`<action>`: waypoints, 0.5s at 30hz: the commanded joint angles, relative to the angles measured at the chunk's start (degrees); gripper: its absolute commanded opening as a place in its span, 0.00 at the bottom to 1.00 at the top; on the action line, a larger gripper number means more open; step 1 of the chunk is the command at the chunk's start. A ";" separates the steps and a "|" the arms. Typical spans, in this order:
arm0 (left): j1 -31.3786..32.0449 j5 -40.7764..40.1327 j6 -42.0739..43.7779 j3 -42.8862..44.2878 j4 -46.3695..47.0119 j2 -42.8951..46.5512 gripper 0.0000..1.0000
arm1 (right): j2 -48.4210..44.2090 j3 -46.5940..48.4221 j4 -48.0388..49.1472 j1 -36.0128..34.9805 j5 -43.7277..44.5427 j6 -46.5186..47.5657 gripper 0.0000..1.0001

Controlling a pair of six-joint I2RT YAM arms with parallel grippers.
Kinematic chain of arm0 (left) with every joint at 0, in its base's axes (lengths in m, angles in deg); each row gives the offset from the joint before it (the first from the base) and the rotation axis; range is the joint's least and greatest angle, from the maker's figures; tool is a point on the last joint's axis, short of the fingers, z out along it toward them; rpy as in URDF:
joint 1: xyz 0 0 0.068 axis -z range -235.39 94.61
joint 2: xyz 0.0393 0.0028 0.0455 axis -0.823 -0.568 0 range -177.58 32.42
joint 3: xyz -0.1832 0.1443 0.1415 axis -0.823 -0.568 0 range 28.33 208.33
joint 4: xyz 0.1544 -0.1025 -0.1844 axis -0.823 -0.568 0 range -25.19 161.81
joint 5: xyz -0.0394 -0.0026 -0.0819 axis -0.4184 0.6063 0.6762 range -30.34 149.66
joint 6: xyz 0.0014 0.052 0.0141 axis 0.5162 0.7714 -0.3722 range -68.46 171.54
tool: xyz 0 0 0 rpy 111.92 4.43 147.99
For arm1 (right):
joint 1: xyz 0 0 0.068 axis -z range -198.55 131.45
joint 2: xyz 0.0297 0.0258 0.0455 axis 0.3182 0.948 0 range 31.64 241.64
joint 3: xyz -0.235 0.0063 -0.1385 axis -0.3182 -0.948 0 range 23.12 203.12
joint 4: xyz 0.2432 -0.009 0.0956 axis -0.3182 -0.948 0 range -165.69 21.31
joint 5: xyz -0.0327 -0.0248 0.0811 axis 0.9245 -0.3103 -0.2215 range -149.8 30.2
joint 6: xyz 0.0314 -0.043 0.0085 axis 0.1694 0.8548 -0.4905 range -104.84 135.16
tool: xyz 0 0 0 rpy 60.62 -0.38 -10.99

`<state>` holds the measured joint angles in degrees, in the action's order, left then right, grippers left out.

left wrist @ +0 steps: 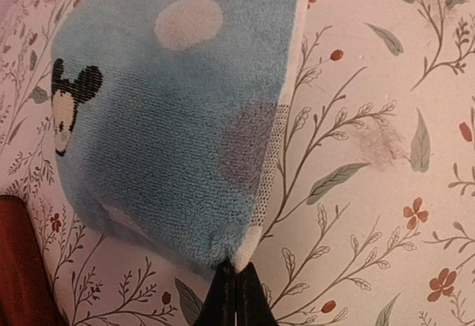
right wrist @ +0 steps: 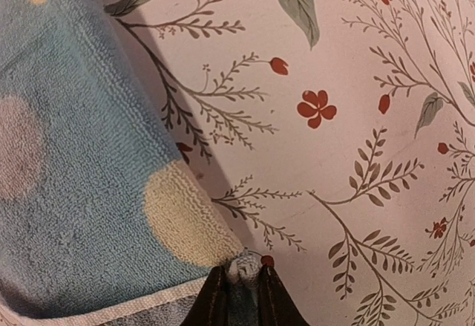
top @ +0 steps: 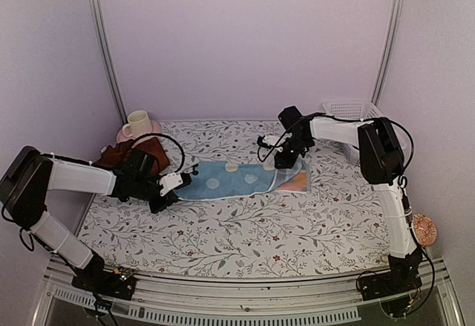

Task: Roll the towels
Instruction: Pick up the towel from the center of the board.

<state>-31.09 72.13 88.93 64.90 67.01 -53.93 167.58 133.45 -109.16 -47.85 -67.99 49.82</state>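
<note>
The light-blue towel [top: 237, 178] lies stretched across the middle of the floral covering, with pale dots and an orange patch at its right end. My left gripper [top: 180, 179] is shut on the towel's left corner [left wrist: 239, 255], its black fingers pinched tight on the white hem. My right gripper [top: 285, 162] is closing on the towel's right corner [right wrist: 243, 266], with bunched cloth between its fingers. The blue pile with a cartoon mouse [left wrist: 70, 103] fills the upper left of the left wrist view. The maroon towel [top: 137, 152] lies crumpled at the back left, behind the left arm.
A cream mug [top: 137, 125] stands on a pink plate at the back left, behind the maroon towel. A white basket [top: 349, 111] sits at the back right corner. The floral table covering [top: 245, 229] spreads to the near edge.
</note>
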 commanded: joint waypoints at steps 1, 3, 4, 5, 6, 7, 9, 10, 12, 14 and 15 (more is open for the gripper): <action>-0.61 1.03 -0.73 0.43 -0.30 -0.84 0.00 | 1.16 1.74 -1.30 -0.25 -0.82 -0.20 0.11; -0.65 1.14 -0.74 0.45 -0.30 -0.84 0.00 | 0.88 1.82 -1.19 -0.23 -0.78 -0.20 0.04; -0.65 1.30 -0.81 0.49 -0.30 -0.84 0.00 | 0.47 1.83 -1.09 -0.27 -0.66 -0.20 0.03; -0.65 1.33 -0.89 0.52 -0.23 -0.80 0.00 | 0.28 1.78 -0.98 -0.30 -0.63 -0.20 0.03; -0.65 1.41 -0.91 0.56 -0.21 -0.78 0.00 | -0.08 1.67 -0.73 -0.24 -0.45 -0.20 0.02; -0.73 1.54 -1.17 0.74 -0.21 -0.71 0.00 | -0.62 1.59 -0.38 -0.23 -0.17 -0.33 0.02; -1.06 1.34 -1.77 1.66 -0.39 -0.16 0.00 | -3.05 1.00 1.06 -0.25 1.00 -1.16 0.02; -1.35 1.13 -2.21 2.84 -0.76 0.27 0.00 | -4.41 0.39 2.11 -0.23 1.79 -1.79 0.02; -2.46 0.51 -2.64 5.25 -2.04 1.58 0.00 | -7.17 -1.71 4.61 -0.24 3.07 -3.15 0.02; -3.64 -0.23 -2.84 7.82 -3.42 2.95 0.00 | -10.34 -4.06 6.73 -0.23 3.99 -4.56 0.02; -4.01 -0.33 -2.72 9.17 -4.41 3.56 0.00 | -12.02 -5.35 7.51 -0.23 4.07 -5.35 0.02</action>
<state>-32.76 72.41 87.31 68.36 64.76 -53.73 164.23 131.30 -106.95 -47.90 -66.06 47.92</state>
